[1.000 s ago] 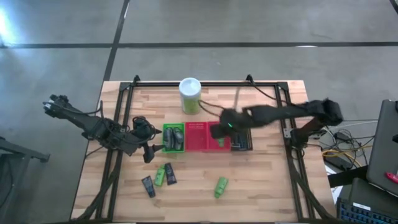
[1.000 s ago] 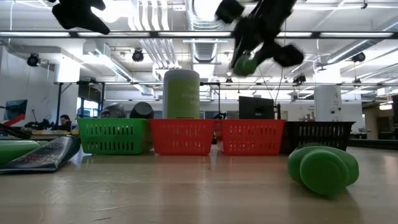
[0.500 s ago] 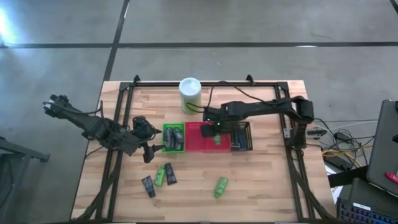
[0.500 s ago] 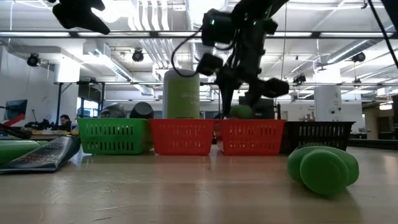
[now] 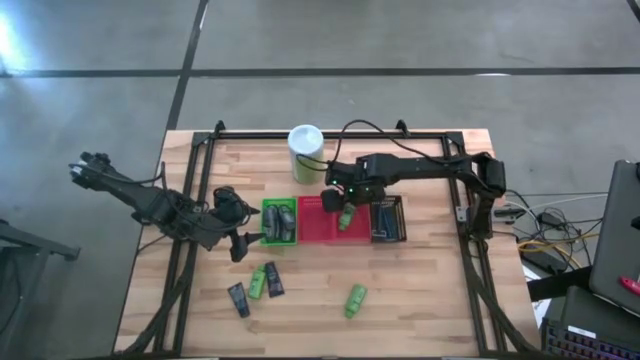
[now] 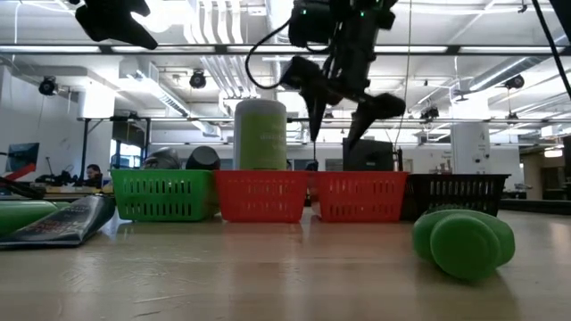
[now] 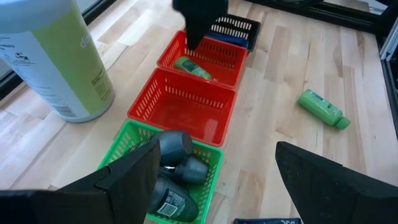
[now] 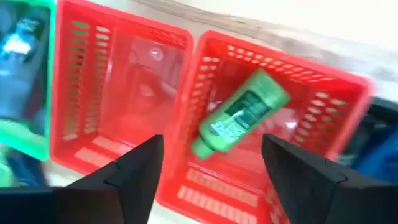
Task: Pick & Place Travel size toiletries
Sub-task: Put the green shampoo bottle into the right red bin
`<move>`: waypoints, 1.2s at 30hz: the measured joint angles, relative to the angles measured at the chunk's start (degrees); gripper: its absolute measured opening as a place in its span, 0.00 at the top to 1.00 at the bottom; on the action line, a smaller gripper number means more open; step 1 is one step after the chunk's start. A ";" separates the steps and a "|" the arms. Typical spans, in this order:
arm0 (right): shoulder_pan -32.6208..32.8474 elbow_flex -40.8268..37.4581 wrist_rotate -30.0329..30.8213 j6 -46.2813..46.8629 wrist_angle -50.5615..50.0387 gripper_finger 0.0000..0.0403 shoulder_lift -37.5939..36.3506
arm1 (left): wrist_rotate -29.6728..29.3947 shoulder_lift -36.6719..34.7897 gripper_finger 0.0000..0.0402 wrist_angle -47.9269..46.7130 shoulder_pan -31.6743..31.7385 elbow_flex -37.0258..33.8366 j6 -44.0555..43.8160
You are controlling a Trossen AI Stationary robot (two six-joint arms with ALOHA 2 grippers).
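A bright green tube lies slanted on the floor of the right-hand red basket. My right gripper hangs open above it, fingers pointing down and spread, touching nothing. Grey tubes lie in the green basket. On the table's near part lie a dark tube, a green tube, another dark tube and, farther right, a green tube. My left gripper waits open just left of the green basket.
A tall white-and-green canister stands behind the baskets. A second red basket sits between the green one and the one with the tube; a dark basket stands at the right end. A black frame runs along the table's edges.
My right gripper has gone toward the table's left edge and down over the right-hand red basket. It has opened and let go of the green tube, which has dropped into that basket and lies on its floor.
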 joint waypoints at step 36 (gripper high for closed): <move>34.12 7.28 -4.21 58.91 3.75 0.29 15.93 | 3.14 0.00 0.19 -1.92 0.23 -0.01 10.17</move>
